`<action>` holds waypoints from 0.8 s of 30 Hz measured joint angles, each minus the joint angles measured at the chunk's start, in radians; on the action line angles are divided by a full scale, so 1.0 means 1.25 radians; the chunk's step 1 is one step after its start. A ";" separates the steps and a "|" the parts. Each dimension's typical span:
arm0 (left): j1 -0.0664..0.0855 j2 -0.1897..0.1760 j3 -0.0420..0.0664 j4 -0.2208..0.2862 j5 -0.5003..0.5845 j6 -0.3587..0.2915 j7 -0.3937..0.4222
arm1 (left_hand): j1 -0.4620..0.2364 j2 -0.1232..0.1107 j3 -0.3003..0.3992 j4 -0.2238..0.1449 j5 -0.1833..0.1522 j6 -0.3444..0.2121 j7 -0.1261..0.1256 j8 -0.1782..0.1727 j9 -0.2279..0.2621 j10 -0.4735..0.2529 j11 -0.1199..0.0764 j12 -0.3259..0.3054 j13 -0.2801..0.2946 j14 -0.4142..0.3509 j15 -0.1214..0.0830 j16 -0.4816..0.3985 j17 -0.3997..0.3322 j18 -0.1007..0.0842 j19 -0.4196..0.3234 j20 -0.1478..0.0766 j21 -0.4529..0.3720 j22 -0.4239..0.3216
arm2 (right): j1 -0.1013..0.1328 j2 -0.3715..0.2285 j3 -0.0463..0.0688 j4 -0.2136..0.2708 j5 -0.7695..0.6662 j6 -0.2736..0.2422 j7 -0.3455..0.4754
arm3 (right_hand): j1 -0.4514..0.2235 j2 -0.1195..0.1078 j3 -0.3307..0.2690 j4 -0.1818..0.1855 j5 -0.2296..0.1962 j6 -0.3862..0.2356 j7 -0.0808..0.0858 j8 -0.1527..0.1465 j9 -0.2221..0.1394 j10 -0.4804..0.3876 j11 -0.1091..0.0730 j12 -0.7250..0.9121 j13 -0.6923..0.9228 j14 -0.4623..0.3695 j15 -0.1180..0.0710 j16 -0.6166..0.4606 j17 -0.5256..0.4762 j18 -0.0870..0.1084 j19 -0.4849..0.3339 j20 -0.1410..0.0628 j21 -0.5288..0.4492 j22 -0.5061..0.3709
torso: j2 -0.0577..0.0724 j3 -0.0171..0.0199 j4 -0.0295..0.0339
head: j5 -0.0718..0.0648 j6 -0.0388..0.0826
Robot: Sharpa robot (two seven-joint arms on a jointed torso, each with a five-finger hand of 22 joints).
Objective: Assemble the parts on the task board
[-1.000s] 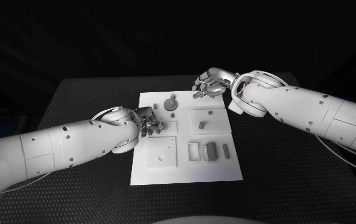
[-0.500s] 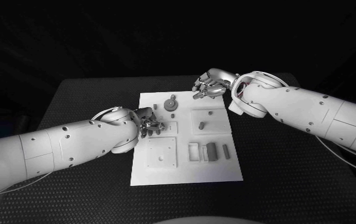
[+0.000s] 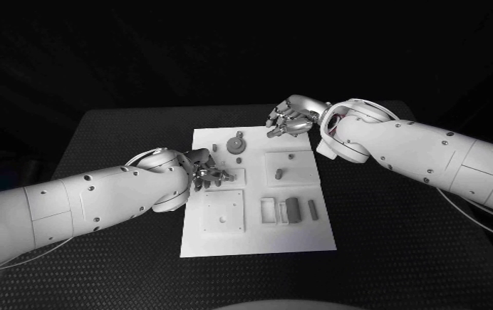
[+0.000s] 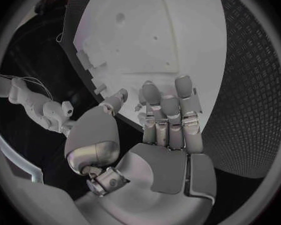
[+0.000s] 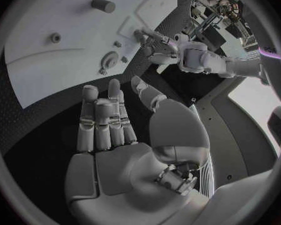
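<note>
White task board (image 3: 257, 239) just beside left robot hand (image 3: 209, 172), between both arms

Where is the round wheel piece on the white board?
In the head view the round wheel piece sits near the far edge of the white board, between the two hands, closer to the left hand than to the right hand.

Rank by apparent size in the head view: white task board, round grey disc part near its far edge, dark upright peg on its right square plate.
1. White task board, by far.
2. Round grey disc part.
3. Dark upright peg, only slightly smaller; a close call.
</note>
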 measured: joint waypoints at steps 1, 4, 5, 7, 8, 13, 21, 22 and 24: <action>0.000 0.000 0.000 0.000 0.002 0.000 0.001 | 0.000 0.007 -0.017 -0.005 0.000 -0.004 -0.001 -0.003 0.001 -0.001 0.001 0.000 0.000 -0.003 -0.001 0.000 0.000 0.000 -0.002 -0.001 -0.003 0.000 | 0.000 0.000 0.000 0.000 0.000 0.000 0.000 | 0.000 0.000 0.000 0.000 0.000 0.000 0.000 0.000 0.000 0.000 0.000 0.000 0.000 0.000 0.000 0.000 0.000 0.000 0.000 0.000 0.000 0.000 | 0.000 -0.0001 -0.0001 | 0.000 0.000; 0.000 0.000 0.001 -0.002 0.008 -0.002 0.005 | -0.002 0.008 -0.033 -0.004 0.000 -0.006 -0.003 -0.007 0.001 -0.003 0.002 0.000 0.000 -0.003 -0.001 0.000 0.000 0.000 -0.003 -0.002 -0.003 0.000 | 0.000 0.000 0.000 0.000 0.001 0.000 0.000 | 0.000 0.000 0.000 0.000 0.000 0.000 0.000 0.000 0.000 0.000 0.000 0.000 0.000 0.000 0.000 0.000 0.000 0.000 0.000 0.000 0.000 0.000 | 0.000 0.0001 -0.0002 | 0.000 0.000; 0.000 0.000 0.001 -0.003 0.012 -0.003 0.006 | -0.002 0.008 -0.035 -0.002 0.000 -0.010 -0.004 -0.010 0.001 -0.003 0.003 0.000 0.000 -0.003 -0.001 0.000 0.000 0.000 -0.004 -0.001 -0.003 0.000 | 0.000 0.000 0.000 0.000 0.002 0.000 0.000 | 0.000 0.000 0.000 0.000 0.000 0.000 0.000 0.000 0.000 0.000 0.000 0.000 0.000 0.000 0.000 0.000 0.000 0.000 0.000 0.000 0.000 0.000 | 0.000 0.0002 -0.0002 | 0.000 0.001; 0.000 0.001 0.001 -0.005 0.016 -0.005 0.009 | -0.002 0.008 -0.037 0.000 0.000 -0.014 -0.007 -0.016 0.001 -0.004 0.004 0.000 0.000 -0.006 0.002 0.000 0.000 0.000 -0.004 -0.001 -0.004 0.000 | 0.000 0.000 0.000 0.000 0.003 0.001 0.000 | 0.000 0.000 0.000 0.000 0.000 0.000 0.000 0.000 0.000 0.000 0.000 0.000 0.000 0.000 0.000 0.000 0.000 0.000 0.000 0.000 0.000 0.000 | 0.000 0.0003 -0.0002 | -0.001 0.001; 0.000 0.001 0.001 -0.006 0.019 -0.007 0.010 | -0.002 0.008 -0.039 0.002 0.000 -0.015 -0.007 -0.018 -0.001 -0.005 0.004 0.000 0.001 -0.007 0.001 0.000 0.000 0.000 -0.004 -0.001 -0.007 0.000 | 0.000 0.000 0.000 0.000 0.003 0.001 0.000 | 0.000 0.000 0.000 0.000 0.000 0.000 0.000 0.000 0.000 -0.002 0.002 0.000 0.000 0.000 0.000 0.000 0.000 0.000 0.000 0.000 0.000 0.000 | 0.000 0.0004 -0.0001 | -0.001 0.001; 0.000 0.001 0.002 -0.012 0.026 -0.011 0.014 | -0.002 0.008 -0.042 0.004 0.000 -0.017 -0.006 -0.020 -0.005 -0.008 0.005 0.000 0.001 -0.007 0.001 0.000 0.000 0.000 -0.004 -0.001 -0.007 0.000 | 0.000 0.000 0.000 0.000 0.005 0.001 0.000 | 0.000 0.000 0.000 0.000 0.000 0.001 -0.001 0.000 0.000 -0.003 0.003 0.000 0.000 0.000 0.000 0.000 0.000 -0.001 0.000 0.000 0.000 0.000 | 0.000 0.0005 0.0002 | -0.001 0.001; 0.000 0.001 0.014 -0.021 0.033 -0.014 0.012 | 0.009 0.048 -0.066 0.013 0.000 -0.031 -0.003 -0.035 -0.005 -0.016 0.010 0.000 0.004 -0.013 0.004 0.000 0.000 0.000 -0.006 0.000 -0.010 0.001 | 0.000 0.000 0.000 -0.001 0.007 0.002 -0.001 | 0.000 0.000 0.000 0.000 0.000 -0.001 0.001 0.000 0.000 -0.003 0.003 0.000 0.000 0.000 0.000 0.000 0.000 -0.005 0.000 0.000 0.000 0.000 | 0.000 0.0005 -0.0003 | -0.001 0.001; 0.000 0.001 0.014 -0.021 0.033 -0.014 0.011 | 0.014 0.052 -0.071 0.011 0.000 -0.031 -0.003 -0.035 -0.004 -0.016 0.010 0.000 0.004 -0.013 0.004 0.000 0.000 0.000 -0.006 0.000 -0.010 0.001 | -0.001 0.000 0.000 -0.001 0.007 0.002 -0.001 | 0.000 0.000 0.000 0.000 0.000 -0.001 0.001 0.000 0.000 -0.003 0.003 0.000 0.000 0.000 0.000 0.000 0.000 -0.005 0.000 0.000 0.000 0.000 | 0.000 0.0005 -0.0006 | -0.001 0.001; -0.001 0.001 0.014 -0.021 0.033 -0.013 0.010 | 0.025 0.063 -0.085 0.005 0.000 -0.031 -0.003 -0.032 -0.004 -0.016 0.010 0.000 0.005 -0.013 0.004 0.000 0.000 0.000 -0.006 0.000 -0.010 0.001 | -0.001 0.000 0.000 -0.001 0.008 0.002 -0.001 | 0.000 0.000 0.000 0.000 0.000 -0.001 0.001 0.000 0.000 -0.003 0.003 0.000 0.000 0.000 0.000 0.000 -0.001 -0.004 0.000 0.000 0.000 0.000 | 0.000 0.0007 -0.0006 | -0.002 0.001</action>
